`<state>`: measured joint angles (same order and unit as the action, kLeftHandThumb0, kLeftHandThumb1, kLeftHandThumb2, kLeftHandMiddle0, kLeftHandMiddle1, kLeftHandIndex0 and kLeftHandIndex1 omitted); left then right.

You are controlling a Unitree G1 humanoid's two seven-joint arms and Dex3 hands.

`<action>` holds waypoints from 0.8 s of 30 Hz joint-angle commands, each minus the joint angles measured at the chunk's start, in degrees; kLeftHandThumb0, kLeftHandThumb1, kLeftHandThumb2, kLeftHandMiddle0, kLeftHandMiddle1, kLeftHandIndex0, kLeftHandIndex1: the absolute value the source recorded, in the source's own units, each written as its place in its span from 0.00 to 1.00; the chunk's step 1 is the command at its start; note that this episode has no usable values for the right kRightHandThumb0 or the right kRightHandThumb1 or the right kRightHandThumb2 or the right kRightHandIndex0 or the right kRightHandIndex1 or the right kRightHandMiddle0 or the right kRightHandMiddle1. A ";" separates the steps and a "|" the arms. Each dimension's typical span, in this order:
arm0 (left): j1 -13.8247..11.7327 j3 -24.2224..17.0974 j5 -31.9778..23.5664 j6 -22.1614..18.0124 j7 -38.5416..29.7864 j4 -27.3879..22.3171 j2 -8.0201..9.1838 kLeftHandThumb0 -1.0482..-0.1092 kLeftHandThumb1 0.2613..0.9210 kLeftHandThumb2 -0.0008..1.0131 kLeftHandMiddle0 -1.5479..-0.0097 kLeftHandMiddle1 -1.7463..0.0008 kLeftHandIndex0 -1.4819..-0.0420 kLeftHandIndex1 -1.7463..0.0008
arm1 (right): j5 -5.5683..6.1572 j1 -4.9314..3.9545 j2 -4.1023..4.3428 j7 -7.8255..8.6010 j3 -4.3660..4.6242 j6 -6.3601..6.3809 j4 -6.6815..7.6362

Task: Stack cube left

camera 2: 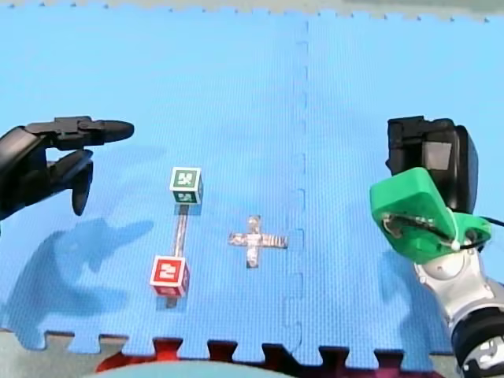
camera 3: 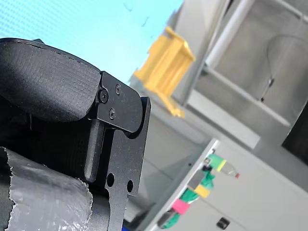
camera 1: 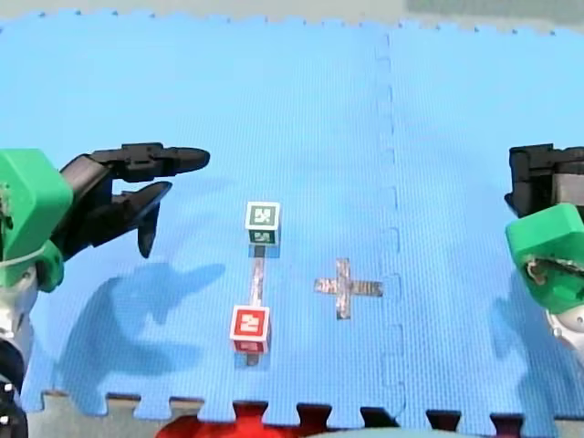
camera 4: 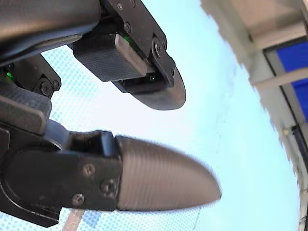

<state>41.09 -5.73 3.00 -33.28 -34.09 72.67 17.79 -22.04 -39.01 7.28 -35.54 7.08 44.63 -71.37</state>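
A green cube [camera 1: 263,222] with a white patterned face stands on the blue foam mat [camera 1: 301,109], near its middle. A red cube [camera 1: 249,328] with a white mark sits closer to the front edge, directly in line with the green one and well apart from it. My left hand [camera 1: 173,196] hovers above the mat to the left of the green cube, open and holding nothing. My right hand [camera 2: 429,153] is at the far right, away from both cubes. In the second wrist view, dark fingers [camera 4: 163,180] hang over bare mat.
A strip of silver tape [camera 1: 258,278] runs between the two cubes. A silver tape cross [camera 1: 347,287] lies right of them. The mat seam [camera 1: 391,182] runs front to back. The mat's jagged front edge [camera 1: 274,411] is a short way in front of the red cube.
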 commanded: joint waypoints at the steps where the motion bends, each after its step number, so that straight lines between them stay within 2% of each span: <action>1: 0.51 1.60 1.52 0.42 0.44 -0.63 1.23 0.00 0.72 0.00 0.37 0.00 0.48 0.98 | -0.39 -0.38 0.32 -0.83 0.26 0.20 -0.16; 5: 0.67 2.71 2.40 0.92 0.85 -0.97 1.64 0.00 0.68 0.00 0.37 0.00 0.47 0.99 | -0.83 -0.47 0.40 -1.62 0.58 0.28 -0.31; 8: 0.42 3.41 2.72 0.80 1.66 -1.36 1.22 0.00 0.66 0.00 0.37 0.00 0.47 0.99 | -1.05 -0.57 0.45 -2.08 0.79 0.23 -0.36; 14: 0.16 5.25 4.61 0.60 6.48 -2.85 1.17 0.05 0.64 0.00 0.41 0.00 0.49 1.00 | -1.30 -0.62 0.54 -2.99 1.02 0.44 -0.38; 19: 0.11 5.36 4.20 1.99 7.94 -3.20 0.91 0.07 0.64 0.00 0.45 0.00 0.54 1.00 | -0.99 -0.61 0.54 -3.03 0.75 0.76 -0.44; 24: -0.06 6.58 5.30 2.32 9.06 -3.74 1.22 0.07 0.64 0.00 0.46 0.00 0.55 1.00 | 0.16 -0.65 0.27 -2.33 -0.10 0.47 -0.59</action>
<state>41.21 0.49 8.13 -31.10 -25.22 69.25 18.72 -22.32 -39.36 7.44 -38.03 7.34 45.15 -71.85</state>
